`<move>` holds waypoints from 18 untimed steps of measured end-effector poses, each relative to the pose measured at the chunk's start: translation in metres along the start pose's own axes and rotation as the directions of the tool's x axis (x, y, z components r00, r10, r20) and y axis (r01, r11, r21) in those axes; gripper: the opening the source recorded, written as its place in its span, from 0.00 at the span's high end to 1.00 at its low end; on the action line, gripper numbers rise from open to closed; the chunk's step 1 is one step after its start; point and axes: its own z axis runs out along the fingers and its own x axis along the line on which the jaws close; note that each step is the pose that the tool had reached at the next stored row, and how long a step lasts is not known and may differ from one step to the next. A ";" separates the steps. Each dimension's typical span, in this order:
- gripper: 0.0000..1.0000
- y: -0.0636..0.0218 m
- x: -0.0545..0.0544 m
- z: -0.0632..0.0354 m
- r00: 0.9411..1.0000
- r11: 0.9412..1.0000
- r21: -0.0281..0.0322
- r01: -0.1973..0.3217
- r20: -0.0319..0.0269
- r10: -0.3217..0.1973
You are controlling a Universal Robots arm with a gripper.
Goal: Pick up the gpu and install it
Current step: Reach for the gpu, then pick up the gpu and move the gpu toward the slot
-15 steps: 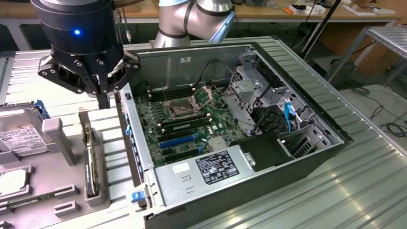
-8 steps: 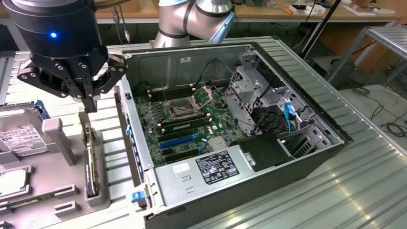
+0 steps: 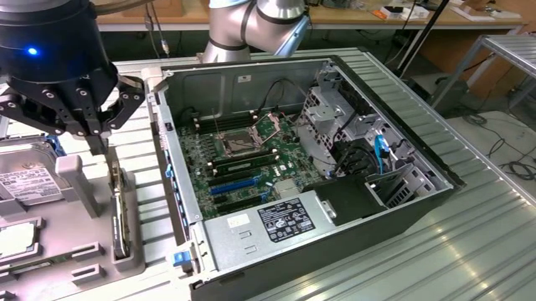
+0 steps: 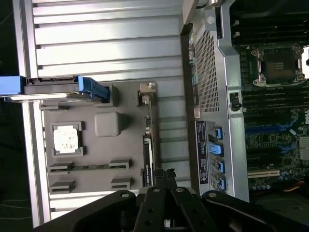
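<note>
Gripper (image 3: 99, 143) fingers together, clamped on nothing, hanging over the grey tray (image 3: 84, 188) on the table (image 3: 469, 251). Gpu (image 3: 122, 213) stands on edge in a tray slot. In the exterior view it is at 9 o'clock of the open computer case (image 3: 209, 88) and 5 o'clock of the gripper, near its tips.

No readable text except DELL on the motherboard. On the grey metal power supply box (image 3: 226, 241), a black sticker (image 3: 283, 219) packed with white print and marks, too fine to make out. Same for the white label (image 3: 19, 183) on the grey metal hard drive (image 3: 34, 153).
</note>
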 end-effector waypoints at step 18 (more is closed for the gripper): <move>0.89 -0.0031 0.013 0.0003 1.000 1.000 0.000 0.000 0.000 0.000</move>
